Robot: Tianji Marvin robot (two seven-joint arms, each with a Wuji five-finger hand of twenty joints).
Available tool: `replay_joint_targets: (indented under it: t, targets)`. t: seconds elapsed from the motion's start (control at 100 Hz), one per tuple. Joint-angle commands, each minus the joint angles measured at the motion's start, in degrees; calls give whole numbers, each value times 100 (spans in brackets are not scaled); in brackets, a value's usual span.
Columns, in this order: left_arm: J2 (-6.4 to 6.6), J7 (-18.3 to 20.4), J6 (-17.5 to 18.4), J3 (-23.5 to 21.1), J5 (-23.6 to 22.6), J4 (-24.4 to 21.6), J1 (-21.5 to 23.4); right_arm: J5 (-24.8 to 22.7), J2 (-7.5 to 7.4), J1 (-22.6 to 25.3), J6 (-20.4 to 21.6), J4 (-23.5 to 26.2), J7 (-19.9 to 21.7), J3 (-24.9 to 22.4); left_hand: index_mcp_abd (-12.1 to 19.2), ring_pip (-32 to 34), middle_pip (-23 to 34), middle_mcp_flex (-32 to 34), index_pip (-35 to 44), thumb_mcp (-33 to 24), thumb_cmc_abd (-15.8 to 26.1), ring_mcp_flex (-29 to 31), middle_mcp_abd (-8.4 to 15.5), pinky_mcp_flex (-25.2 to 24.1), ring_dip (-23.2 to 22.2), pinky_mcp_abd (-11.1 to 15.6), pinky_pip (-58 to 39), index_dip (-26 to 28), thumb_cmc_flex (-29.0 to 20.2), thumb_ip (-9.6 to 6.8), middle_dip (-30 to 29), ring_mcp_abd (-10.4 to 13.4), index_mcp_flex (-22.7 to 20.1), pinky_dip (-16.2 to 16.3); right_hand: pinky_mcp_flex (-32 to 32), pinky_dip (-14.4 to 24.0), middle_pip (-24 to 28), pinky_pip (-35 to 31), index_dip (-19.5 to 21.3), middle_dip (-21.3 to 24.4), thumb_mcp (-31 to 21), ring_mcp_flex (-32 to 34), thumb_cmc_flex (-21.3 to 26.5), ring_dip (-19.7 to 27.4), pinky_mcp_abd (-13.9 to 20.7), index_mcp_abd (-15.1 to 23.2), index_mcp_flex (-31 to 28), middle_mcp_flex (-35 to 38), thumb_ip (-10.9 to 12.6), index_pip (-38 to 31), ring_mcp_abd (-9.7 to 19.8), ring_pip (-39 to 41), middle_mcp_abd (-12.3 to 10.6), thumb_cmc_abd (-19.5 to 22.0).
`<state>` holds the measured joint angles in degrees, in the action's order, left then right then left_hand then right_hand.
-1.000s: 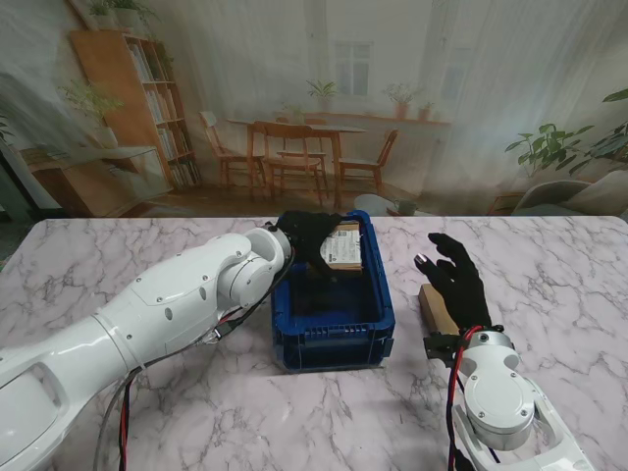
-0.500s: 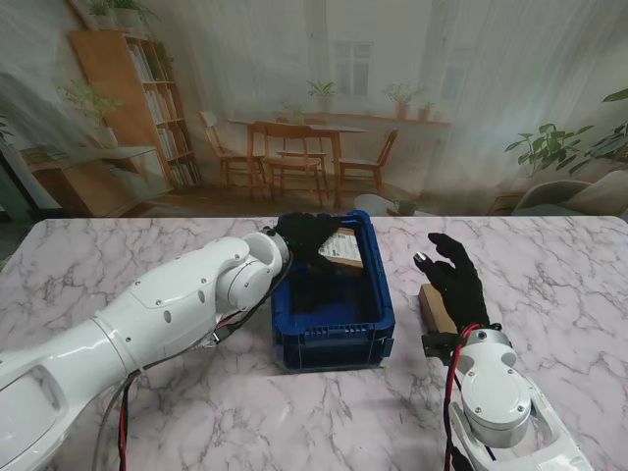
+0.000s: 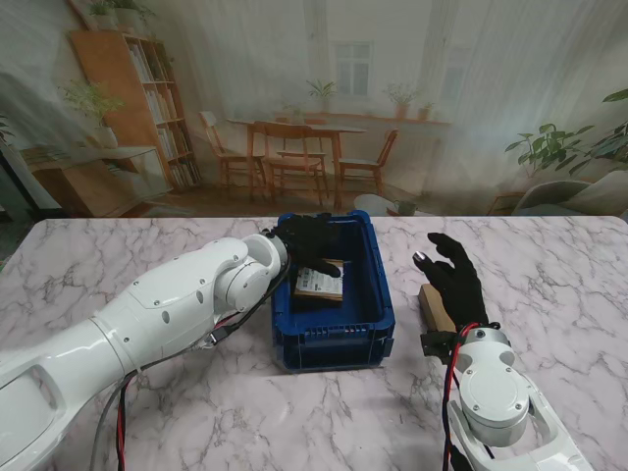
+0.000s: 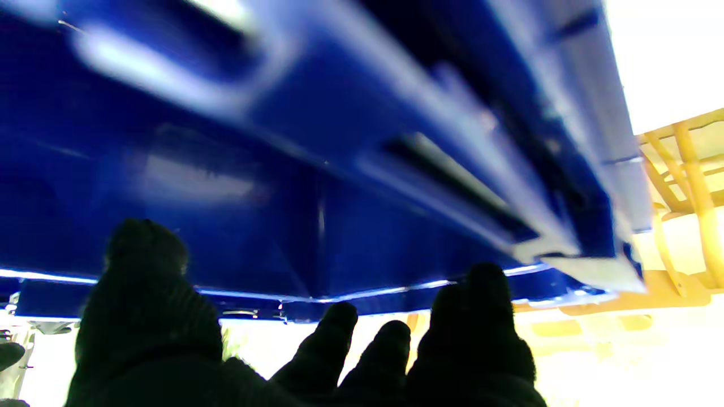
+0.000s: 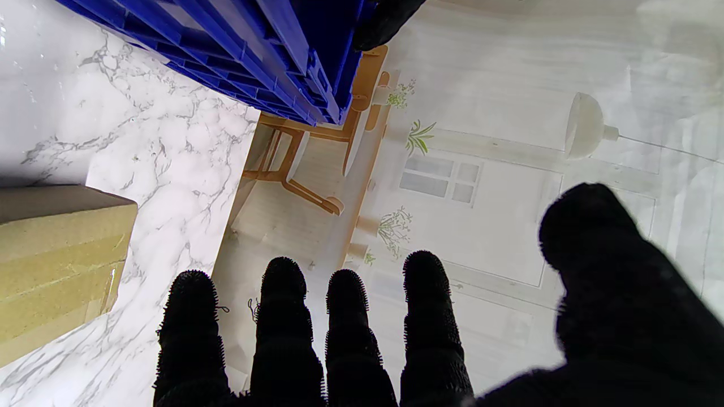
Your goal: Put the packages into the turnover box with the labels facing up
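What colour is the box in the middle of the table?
The plastic turnover box is dark blue, seen best in the stand view.

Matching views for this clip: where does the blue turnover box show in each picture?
Stand view: blue turnover box at table centre, between both arms.
Left wrist view: its inner wall and rim fill most of the upper part of the picture.
Right wrist view: ribbed outer wall in one corner.
Shared landmark: the box's rim.
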<state>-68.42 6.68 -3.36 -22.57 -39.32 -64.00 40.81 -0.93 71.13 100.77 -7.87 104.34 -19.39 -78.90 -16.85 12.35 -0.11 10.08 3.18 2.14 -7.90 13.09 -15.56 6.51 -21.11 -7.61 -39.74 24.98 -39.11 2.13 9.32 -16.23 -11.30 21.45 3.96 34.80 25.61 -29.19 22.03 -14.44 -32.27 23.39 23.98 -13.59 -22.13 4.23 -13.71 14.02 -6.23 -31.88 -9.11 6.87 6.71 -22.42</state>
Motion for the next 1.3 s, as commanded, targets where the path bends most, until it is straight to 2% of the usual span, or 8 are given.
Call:
replay_joint_targets:
  t: [0.0, 0.29, 0.47, 0.79, 1.03, 1.1, 1.21, 1.29]
  targets:
    - [17, 112, 17, 16, -12, -30, -23, -13, 20, 4, -40, -2, -1, 14, 83, -107, -93, -353, -124, -42, 200, -251, -60, -103, 174, -122, 152, -82, 181, -144, -91, -214, 281, -105, -44, 86, 20, -32, -66, 30, -128, -25, 131, -80, -42, 278, 146, -188, 39, 76, 124, -69, -35, 41]
    - [149, 96, 60, -302, -220, -405, 184, -14, 19, 0, -45, -2, 3, 18, 72, -70, -20, -213, -90, -87, 217, -228, -39, -112, 202, -223, 162, -98, 29, -152, -42, -175, 237, -130, -73, 76, 13, -18, -67, 39, -150, -93, 126, -64, 2, 274, 135, -170, 34, 73, 137, -104, -57, 29]
    - [319, 88, 199, -744, -599, -878, 453, 2, 19, 7, -15, -2, 6, 12, 71, -31, 39, -20, -58, -103, 294, -151, -7, -97, 177, -261, 107, -98, -165, -160, 62, -143, 179, -112, -107, 76, -4, -6, -68, 49, -149, -120, 108, -49, 55, 289, 109, -153, 32, 72, 151, -135, -81, 25]
    - [594, 52, 514, -2065, -1399, -2013, 1368, 8, 18, 20, 31, -12, -1, -7, 91, 23, 189, 639, 125, -57, 549, 243, 58, -99, 27, -390, -75, -21, -608, -159, 401, -44, -203, -19, -128, 77, -23, 40, -70, 56, -162, -124, 110, -29, 75, 278, 85, -109, 33, 76, 163, -180, -120, 15]
    - [756, 217, 939, -3283, -1824, -2985, 2359, 7, 14, 23, 60, -19, 13, -16, 410, -19, 423, 1406, 431, -43, 632, 739, 259, -146, -104, -642, 25, 139, -620, -141, 697, 91, -1026, 58, -135, 77, -39, 86, -69, 60, -167, -125, 109, -21, 81, 277, 47, -96, 33, 68, 175, -201, -134, 17]
    - [783, 213, 1058, -3630, -1913, -3202, 2684, 3, 12, 23, 71, -24, 16, -17, 455, -46, 440, 1485, 472, -44, 624, 803, 275, -148, -112, -692, 66, 163, -621, -136, 715, 99, -1160, 73, -135, 77, -42, 101, -68, 61, -170, -134, 108, -17, 87, 279, 34, -88, 33, 66, 160, -209, -139, 18]
    - [791, 7, 1206, -4116, -1958, -3420, 3181, -44, 12, 20, 95, -40, -3, -16, 513, -25, 536, 1672, 549, -44, 624, 983, 313, -40, -166, -735, 38, 222, -625, -129, 801, 133, -1349, 155, -120, 81, -42, 126, -66, 59, -175, -132, 115, -14, 94, 267, 7, -73, 33, 59, 169, -218, -146, 24]
    - [784, -178, 1265, -4401, -1944, -3499, 3495, -93, 14, 15, 125, -62, -35, -22, 534, 34, 573, 1809, 551, -42, 624, 1157, 350, 59, -341, -726, -122, 293, -635, -127, 911, 160, -1413, 449, -112, 88, -36, 137, -63, 55, -175, -132, 113, -11, 102, 255, -21, -57, 34, 49, 176, -222, -151, 23]
